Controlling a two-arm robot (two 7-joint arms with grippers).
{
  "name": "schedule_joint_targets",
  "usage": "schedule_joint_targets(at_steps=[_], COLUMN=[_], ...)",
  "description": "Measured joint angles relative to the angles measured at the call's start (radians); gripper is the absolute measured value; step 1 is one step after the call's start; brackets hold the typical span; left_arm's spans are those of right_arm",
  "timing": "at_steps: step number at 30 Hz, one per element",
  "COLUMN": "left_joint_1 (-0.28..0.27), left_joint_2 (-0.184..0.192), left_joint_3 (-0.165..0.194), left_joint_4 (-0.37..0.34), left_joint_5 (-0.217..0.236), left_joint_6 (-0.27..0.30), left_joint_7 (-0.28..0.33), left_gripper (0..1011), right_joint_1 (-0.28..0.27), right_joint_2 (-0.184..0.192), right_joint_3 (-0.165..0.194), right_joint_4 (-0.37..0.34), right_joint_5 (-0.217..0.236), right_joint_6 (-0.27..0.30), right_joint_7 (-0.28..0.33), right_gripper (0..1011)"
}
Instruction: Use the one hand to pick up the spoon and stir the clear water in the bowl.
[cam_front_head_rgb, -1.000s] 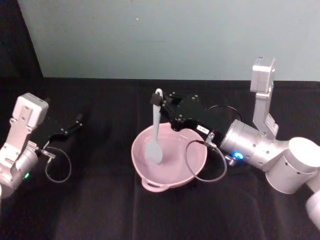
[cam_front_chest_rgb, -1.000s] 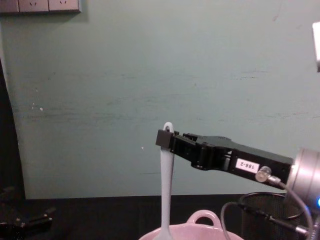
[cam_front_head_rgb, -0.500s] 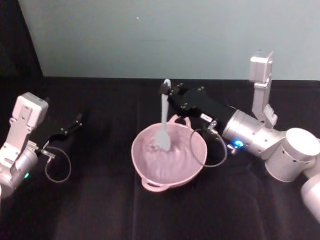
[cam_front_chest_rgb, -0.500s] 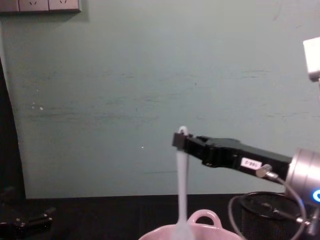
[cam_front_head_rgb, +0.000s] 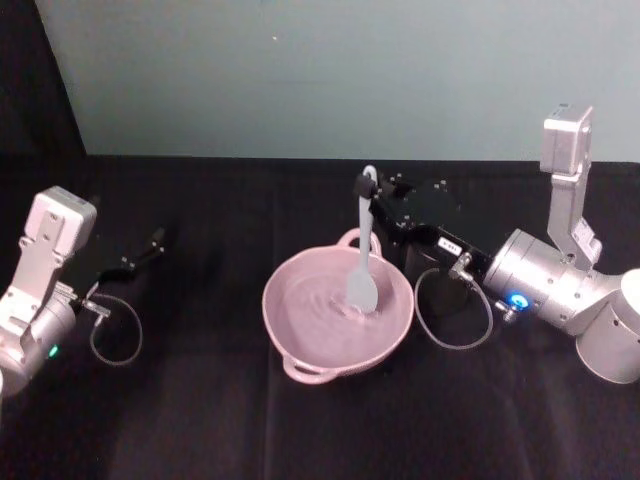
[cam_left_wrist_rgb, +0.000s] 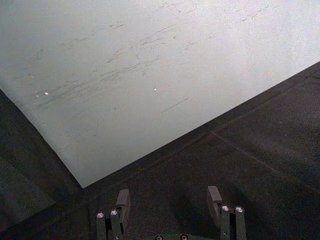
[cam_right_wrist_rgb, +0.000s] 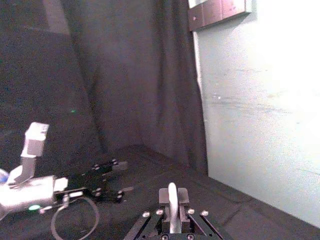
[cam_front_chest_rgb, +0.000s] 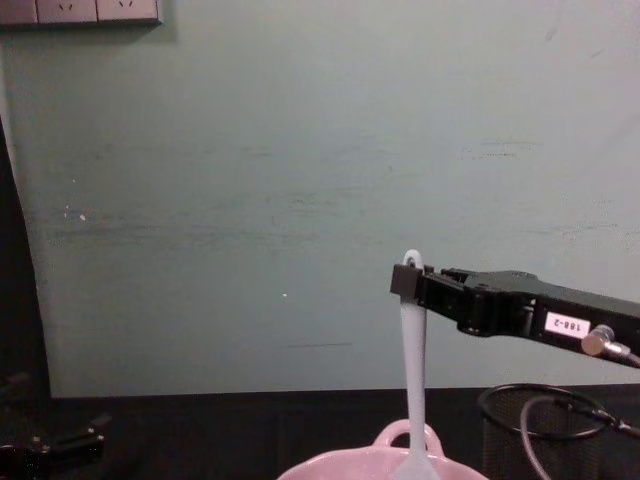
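A pale pink bowl (cam_front_head_rgb: 300, 330) with a looped handle sits mid-table; its rim (cam_front_chest_rgb: 340, 462) shows low in the chest view. The long white spoon (cam_front_head_rgb: 363, 262) stands nearly upright with its head down in the rippled water at the bowl's right side. My right gripper (cam_front_head_rgb: 366, 188), black with a white label, is shut on the spoon's handle end (cam_front_chest_rgb: 411, 300) from the right. In the right wrist view the handle (cam_right_wrist_rgb: 172, 197) sits clamped between the fingers. My left gripper (cam_front_head_rgb: 155, 243) is parked at the far left, open (cam_left_wrist_rgb: 167, 200), holding nothing.
A black wire-mesh cup (cam_front_chest_rgb: 520, 440) stands just right of the bowl, under my right arm. A black cloth covers the table (cam_front_head_rgb: 200, 420). A pale green wall (cam_front_chest_rgb: 250, 200) rises behind. A cable loop (cam_front_head_rgb: 455, 315) hangs from my right wrist beside the bowl.
My right gripper has carried the spoon across the bowl from its left side to its right side, and the water now shows ripples. The left arm has stayed still.
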Motion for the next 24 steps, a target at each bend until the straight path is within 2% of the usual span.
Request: schedule_joint_targets(at_steps=[5, 10, 17, 23, 24], left_joint_1=[0.0, 0.0, 0.0, 0.0, 0.0], left_joint_2=[0.0, 0.0, 0.0, 0.0, 0.0], left_joint_3=[0.0, 0.0, 0.0, 0.0, 0.0], left_joint_4=[0.0, 0.0, 0.0, 0.0, 0.0], left_joint_5=[0.0, 0.0, 0.0, 0.0, 0.0], left_joint_6=[0.0, 0.0, 0.0, 0.0, 0.0], left_joint_7=[0.0, 0.0, 0.0, 0.0, 0.0], left_gripper=[1011, 1011, 1011, 1011, 1011], right_joint_1=[-0.037, -0.04, 0.004, 0.069, 0.069], right_joint_2=[0.012, -0.005, -0.057, -0.105, -0.105], right_joint_3=[-0.012, -0.039, -0.067, -0.082, -0.082], right_joint_4=[-0.07, -0.087, -0.024, 0.088, 0.088], right_joint_5=[0.0, 0.002, 0.01, 0.009, 0.009], right_joint_6=[0.024, 0.033, 0.03, 0.009, 0.009], right_joint_7=[-0.003, 0.006, 0.02, 0.04, 0.04], right_gripper=[106, 106, 106, 106, 106])
